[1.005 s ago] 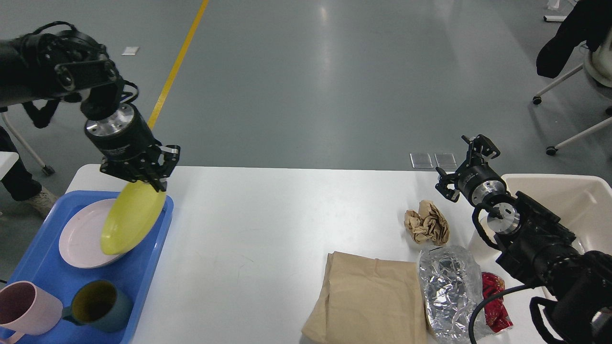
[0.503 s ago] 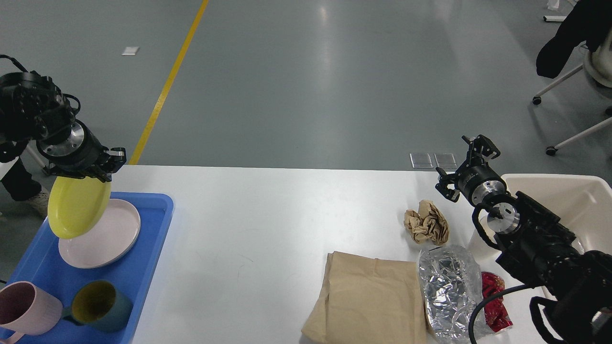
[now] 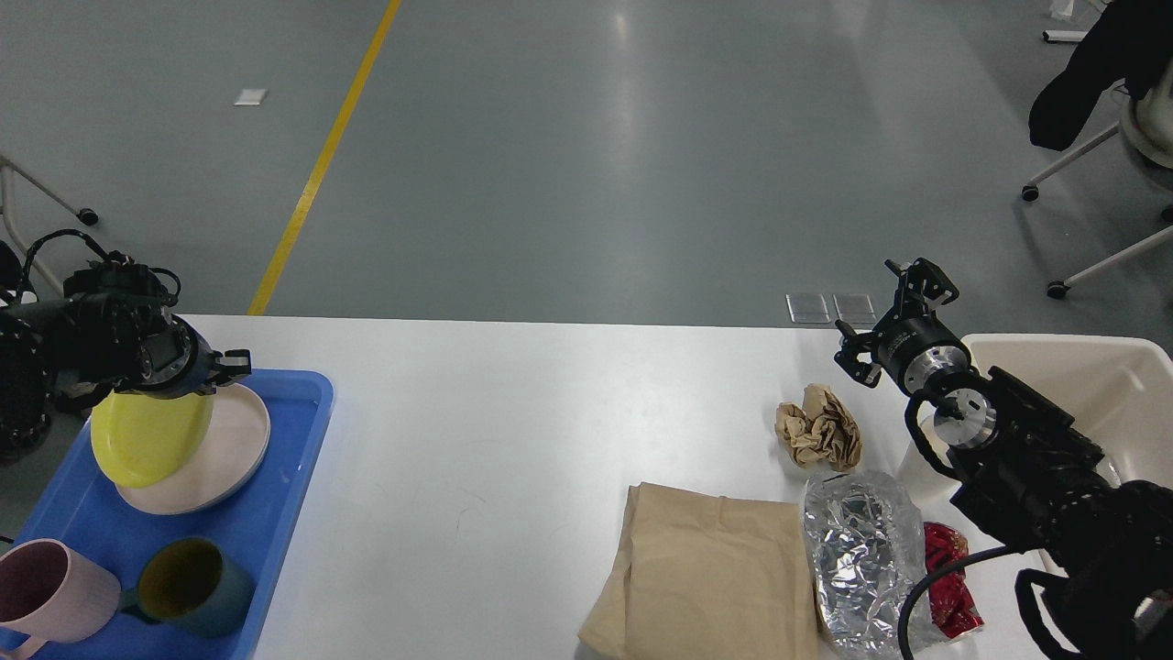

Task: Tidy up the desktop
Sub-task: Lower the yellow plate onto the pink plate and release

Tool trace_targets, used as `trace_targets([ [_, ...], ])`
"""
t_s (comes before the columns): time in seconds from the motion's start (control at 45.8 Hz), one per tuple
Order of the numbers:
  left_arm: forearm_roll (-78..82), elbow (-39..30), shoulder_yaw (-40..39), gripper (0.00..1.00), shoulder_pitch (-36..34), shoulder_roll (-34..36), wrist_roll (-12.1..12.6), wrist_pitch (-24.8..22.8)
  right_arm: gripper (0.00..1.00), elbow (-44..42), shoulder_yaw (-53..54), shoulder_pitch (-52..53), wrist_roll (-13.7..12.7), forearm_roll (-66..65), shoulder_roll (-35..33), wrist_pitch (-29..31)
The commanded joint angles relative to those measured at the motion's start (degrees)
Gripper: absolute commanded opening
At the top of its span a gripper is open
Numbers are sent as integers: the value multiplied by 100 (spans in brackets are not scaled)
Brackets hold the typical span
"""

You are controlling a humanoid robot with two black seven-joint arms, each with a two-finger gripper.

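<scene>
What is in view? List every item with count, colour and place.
desktop: 1, white, centre
tray: 1, blue, left edge
plates: 2, yellow over pink, in tray
mugs: 2, pink and teal, tray front
crumpled paper: 1, brown, right
paper bag: 1, brown, front
foil wrapper: 1, silver, beside bag
red wrapper: 1, front right
bin: 1, beige, right
left gripper: on yellow plate
right gripper: open, empty

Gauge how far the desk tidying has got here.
Done: pink plate and two mugs sit in the blue plastic tray. In hand: left end effector lowering the yellow plate onto it. Left: crumpled brown paper, flat paper bag, foil wrapper on the white desktop.
</scene>
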Motion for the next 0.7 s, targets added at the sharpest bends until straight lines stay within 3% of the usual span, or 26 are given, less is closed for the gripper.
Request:
trace_targets([
  [0.0,0,14,-17,0,57,-45,0,-23,100,0,8,0,0,0,0,0],
  [0.546,-9,5,-44,3,206,-168,-9,-94,100,0,-1,0,0,0,0,0],
  [0.634,-9,5,-52,15,224,-168,-18,-85,100,0,-1,0,0,0,0,0],
  [0.678,0,5,-52,26,224,-168,-44,-67,100,0,-1,-9,0,0,0,0],
])
